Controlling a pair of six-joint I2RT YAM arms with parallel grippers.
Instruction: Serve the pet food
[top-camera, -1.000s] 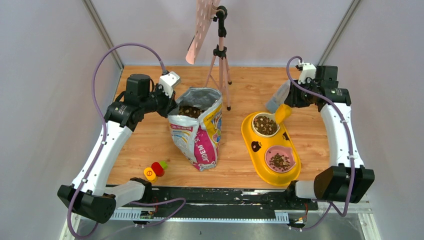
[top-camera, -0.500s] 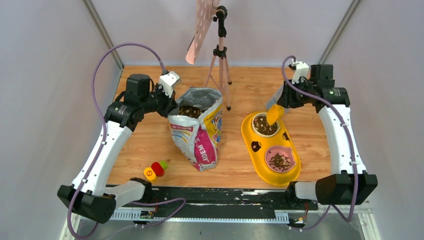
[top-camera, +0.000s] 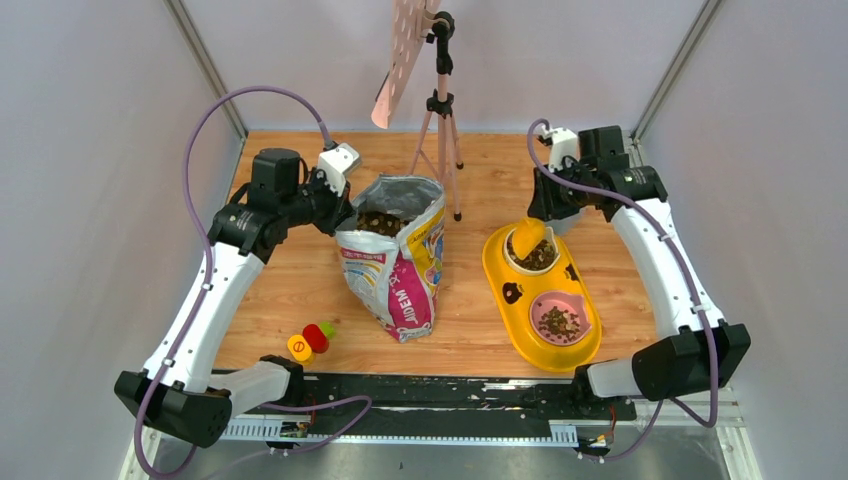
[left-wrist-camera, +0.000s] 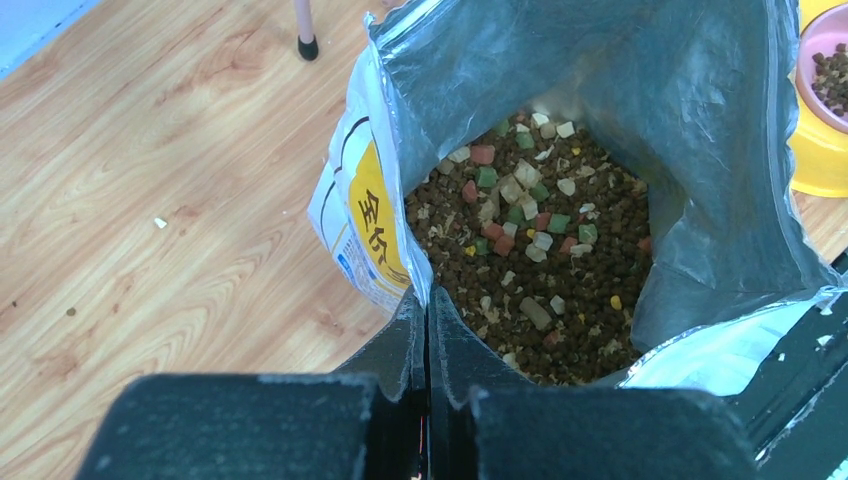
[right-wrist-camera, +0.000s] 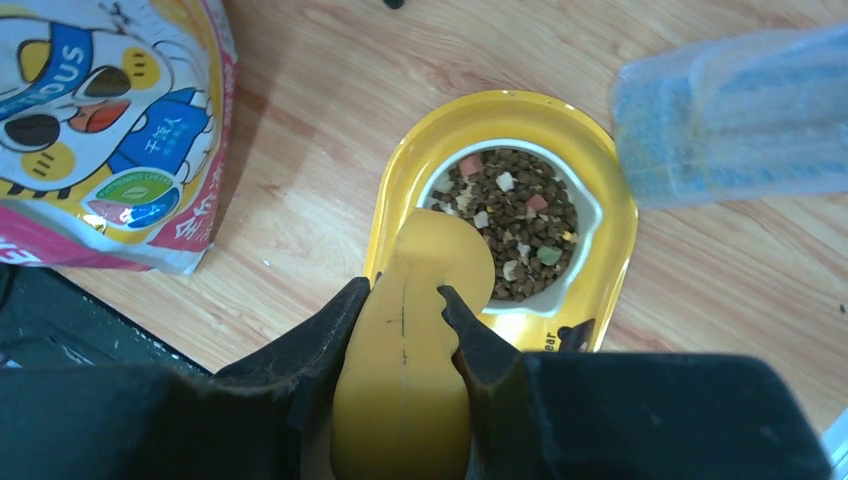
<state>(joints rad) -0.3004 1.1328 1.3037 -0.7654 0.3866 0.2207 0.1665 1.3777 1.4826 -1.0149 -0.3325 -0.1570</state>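
The pet food (left-wrist-camera: 545, 255), dark-brown kibble mixed with coloured bits, fills the open printed bag (top-camera: 395, 265). My left gripper (top-camera: 335, 207) is shut on the bag's rim (left-wrist-camera: 385, 215), shown close up in the left wrist view (left-wrist-camera: 425, 300). My right gripper (top-camera: 548, 205) is shut on the yellow scoop's handle (right-wrist-camera: 405, 340). The scoop (top-camera: 527, 240) hangs over the white bowl (right-wrist-camera: 585, 215), with its back facing the right wrist camera. That bowl holds kibble (right-wrist-camera: 520, 215). The pink bowl (top-camera: 558, 320) in the same yellow feeder (top-camera: 515, 295) also holds kibble.
A tripod (top-camera: 440, 110) with a pink perforated board (top-camera: 405, 50) stands behind the bag. Red, yellow and green caps (top-camera: 310, 338) lie at the front left. A blurred bluish translucent object (right-wrist-camera: 735, 110) shows beyond the feeder. Grey walls close in both sides.
My right arm has swung left and the scoop has moved from the bowl's right edge to over the white bowl. The left arm and the bag have not moved.
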